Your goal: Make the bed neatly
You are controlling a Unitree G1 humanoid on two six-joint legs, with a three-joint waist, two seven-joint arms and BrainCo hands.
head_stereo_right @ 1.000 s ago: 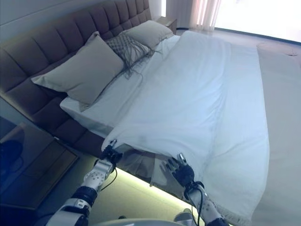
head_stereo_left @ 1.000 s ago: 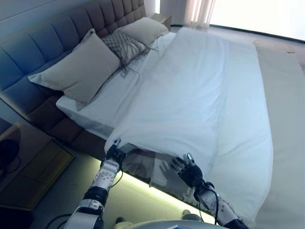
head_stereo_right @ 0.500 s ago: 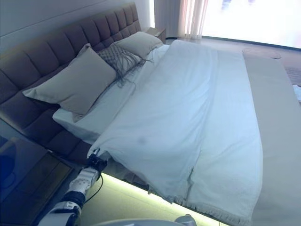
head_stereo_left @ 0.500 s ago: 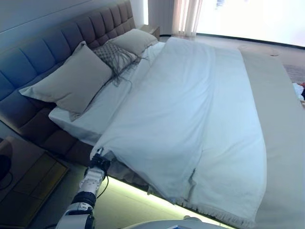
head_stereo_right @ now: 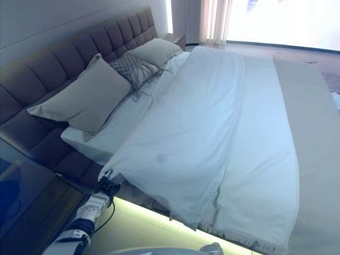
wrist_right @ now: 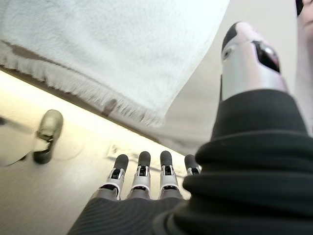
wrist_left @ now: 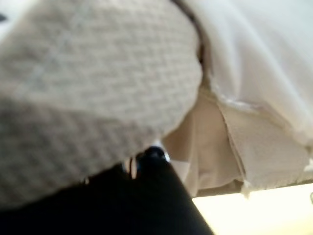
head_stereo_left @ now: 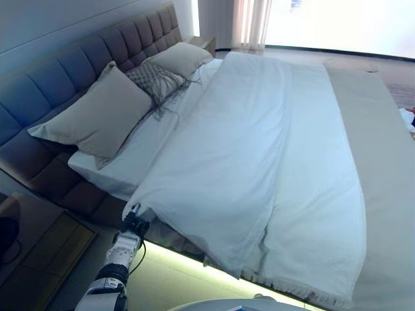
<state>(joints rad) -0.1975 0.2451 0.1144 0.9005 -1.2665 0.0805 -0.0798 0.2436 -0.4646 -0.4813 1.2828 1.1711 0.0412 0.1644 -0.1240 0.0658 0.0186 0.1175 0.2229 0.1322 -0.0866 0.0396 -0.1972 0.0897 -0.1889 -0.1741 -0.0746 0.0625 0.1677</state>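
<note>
One white duvet [head_stereo_left: 259,149], smooth cotton, spread over the bed; its near corner sits bunched at my left hand [head_stereo_left: 134,223], whose fingers are closed on it. My right hand [wrist_right: 146,181] hangs free beside the fringed woven blanket [wrist_right: 98,44], fingers straight and side by side. Three pillows against one tufted headboard [head_stereo_left: 58,78]: two plain [head_stereo_left: 97,110], one netted and tasselled [head_stereo_left: 155,78].

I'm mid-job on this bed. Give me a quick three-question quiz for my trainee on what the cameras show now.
1. True or false: the right hand grips the duvet.
2. Where is the left hand? A raised in the air; B at the duvet's near corner; C at its far edge.
3. How many plain pillows flank the patterned cushion?
Key: 1 false, its fingers are straight and hold nothing; 2 B; 3 two.
</note>
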